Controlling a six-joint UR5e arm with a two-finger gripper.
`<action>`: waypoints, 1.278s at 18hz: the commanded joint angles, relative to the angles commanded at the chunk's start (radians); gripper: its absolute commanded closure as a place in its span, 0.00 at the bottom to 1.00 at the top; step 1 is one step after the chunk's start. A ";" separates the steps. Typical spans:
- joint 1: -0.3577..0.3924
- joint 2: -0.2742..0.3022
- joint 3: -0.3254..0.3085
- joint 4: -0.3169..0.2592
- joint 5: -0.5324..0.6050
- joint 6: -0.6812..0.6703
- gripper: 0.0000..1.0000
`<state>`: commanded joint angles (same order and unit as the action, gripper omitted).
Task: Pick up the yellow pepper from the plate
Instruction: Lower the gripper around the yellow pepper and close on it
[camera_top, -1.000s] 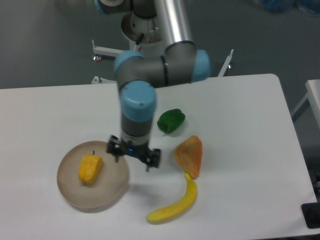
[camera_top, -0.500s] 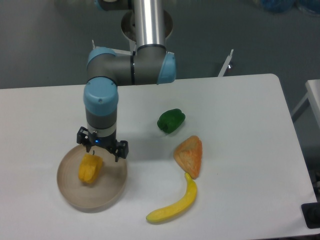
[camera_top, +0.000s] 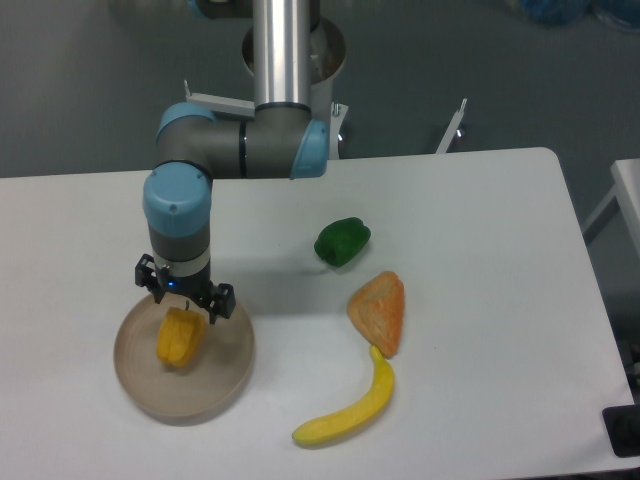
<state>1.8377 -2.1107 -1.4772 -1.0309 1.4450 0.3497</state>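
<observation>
White tabletop (camera_top: 480, 230) is filling most of the single fixed camera's view, with grey floor lying beyond its far edge and the arm reaching down from the far side toward the near left. On that near-left part the plate (camera_top: 225, 375) is sitting, and the yellow pepper (camera_top: 180, 338) is lying near its middle, touching the dish floor. The gripper (camera_top: 183, 299) is hovering just over the pepper's far end, its two fingers standing apart on either side, spread and pinching nothing. The pepper's long axis is running far to near with a slight lean, and its short dark stem is pointing away toward the far side, right under the claw. As a judgement, the risk is lying in that placement: the claw is sitting over the stem end, not the body's middle, so a descent from here could be closing on the narrow top and squeezing the pepper out toward the near rim, or a fingertip could be landing on the pepper and tipping the plate. Well apart to the right, the green pepper (camera_top: 343, 241), the triangular pastry piece (camera_top: 380, 311) and the banana (camera_top: 350, 410) are lying clear of the approach.
</observation>
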 joint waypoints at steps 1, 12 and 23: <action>-0.002 -0.005 0.000 0.003 0.003 0.000 0.00; -0.008 -0.008 0.005 0.005 0.003 0.008 0.53; 0.021 0.012 0.057 -0.006 0.005 0.044 0.57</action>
<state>1.8590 -2.0986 -1.4206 -1.0369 1.4496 0.3941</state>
